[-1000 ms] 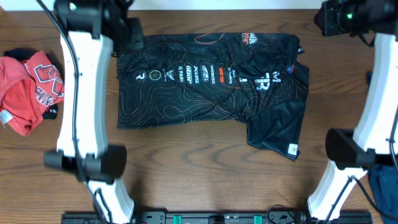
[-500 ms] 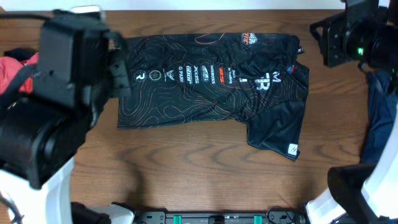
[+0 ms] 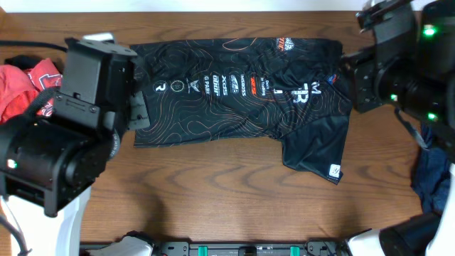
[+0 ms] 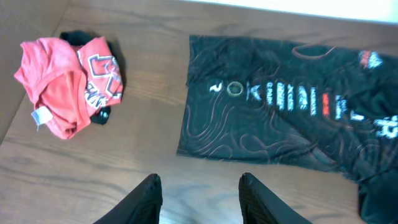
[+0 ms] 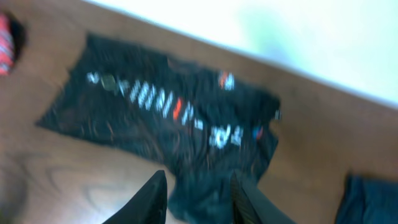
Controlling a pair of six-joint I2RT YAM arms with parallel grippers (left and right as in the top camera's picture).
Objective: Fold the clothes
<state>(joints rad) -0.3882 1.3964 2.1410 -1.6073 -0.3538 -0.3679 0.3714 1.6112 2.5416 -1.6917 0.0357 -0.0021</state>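
Overhead, found the jersey (image 3: 242, 92) lying flat on the table (image 3: 213, 199), toward the far edge, logos up and running in a row across it. Saw one sleeve (image 3: 316, 146) flopped toward the near side at the right, a small white tag (image 3: 333, 171) at its corner. Noted a crumpled red garment (image 3: 21, 92) well apart at the left edge (white lettering on it, something dark tucked beside it), and a blue cloth (image 3: 430, 178) at the right edge, partly hidden behind the right arm. Found both arms raised over the table, one at the jersey's left end, the other by its right end. From the left wrist, saw the left gripper (image 4: 200, 199) with fingers spread and nothing between them, hanging over bare wood just beside the jersey's near left corner, with the red garment off to the side. From the right wrist (a blurred view), made out the right gripper (image 5: 198, 196) likewise parted and empty, above the jersey's right end.
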